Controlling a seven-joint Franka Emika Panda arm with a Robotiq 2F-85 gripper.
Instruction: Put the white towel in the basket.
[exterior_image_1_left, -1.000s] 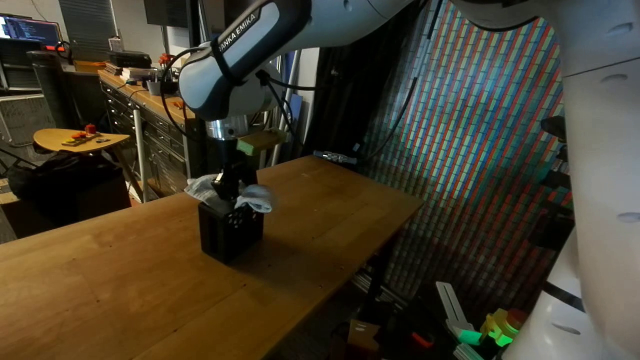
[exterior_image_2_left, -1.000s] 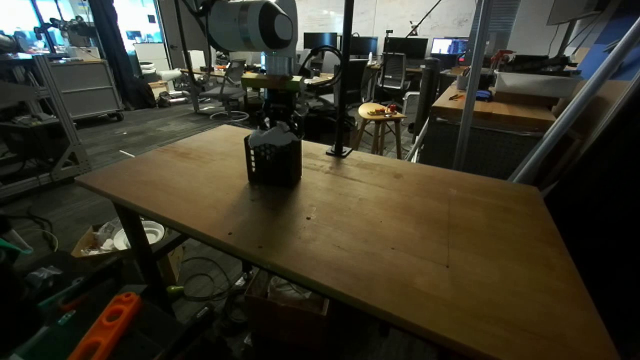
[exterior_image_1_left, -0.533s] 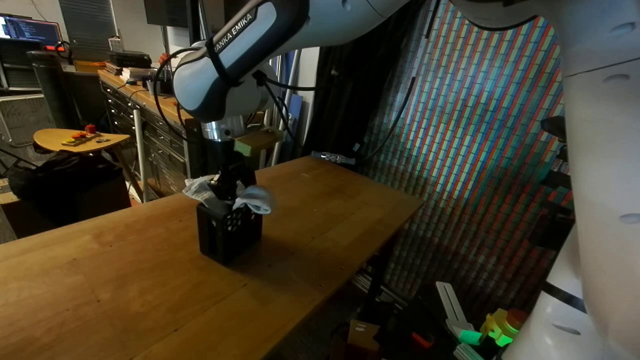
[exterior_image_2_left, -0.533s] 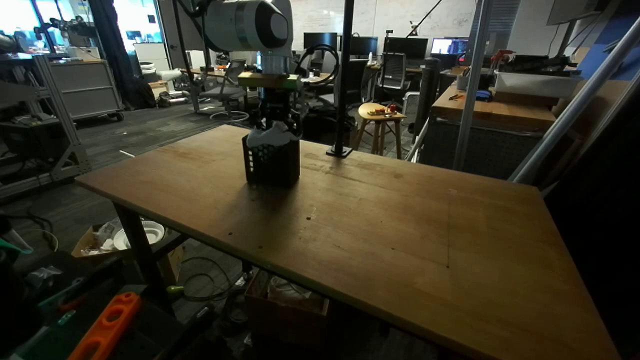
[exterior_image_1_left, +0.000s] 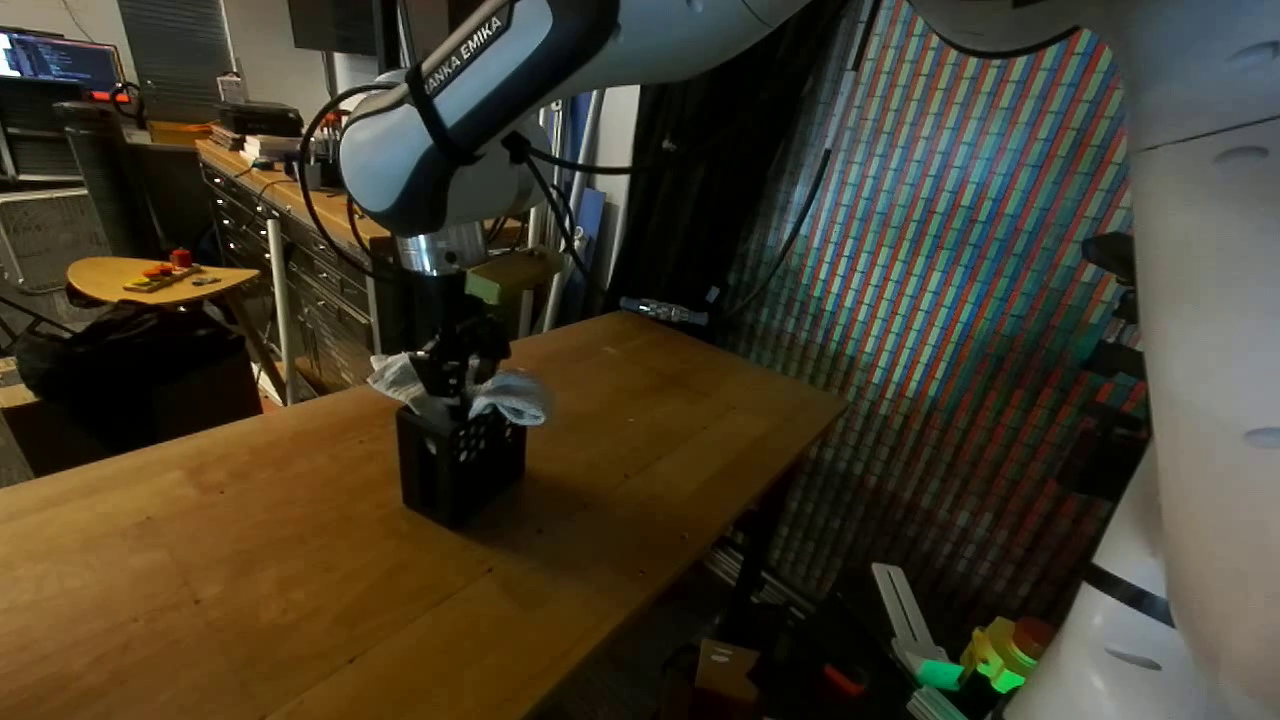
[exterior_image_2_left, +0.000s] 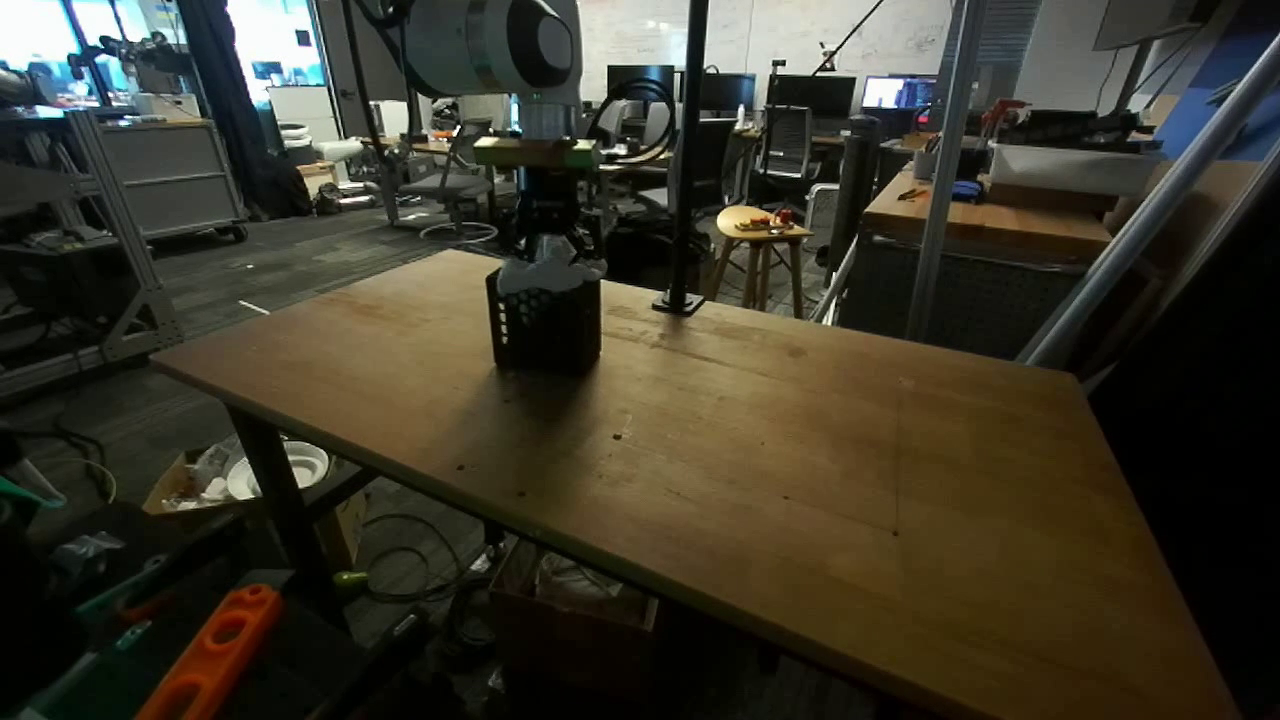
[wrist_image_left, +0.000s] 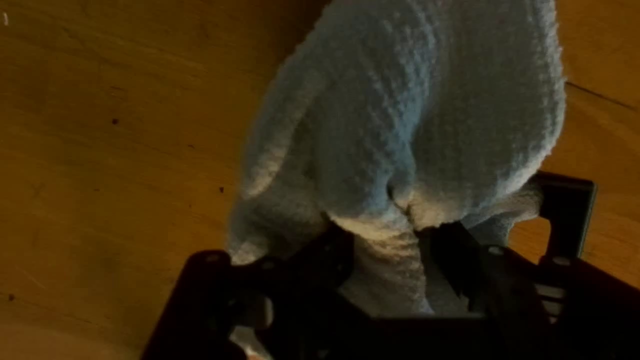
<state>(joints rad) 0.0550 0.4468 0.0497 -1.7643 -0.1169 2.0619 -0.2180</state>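
Wood tbl (exterior_image_1_left: 640, 450): wht towel (wrist_image_left: 370, 140) bunched atop blk basket (exterior_image_1_left: 452, 478); jaws partway apart, towel loose b/w.

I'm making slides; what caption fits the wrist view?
White towel rumpled between the parted fingers of the tool, a corner of the black basket showing.

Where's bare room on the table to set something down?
In an exterior view, biggest patch: the table right of the basket, out to the right edge. Smaller: left of the basket, to the left edge. Crowded: the basket's top, under towel and gripper; the gap between basket and black post looks narrow.
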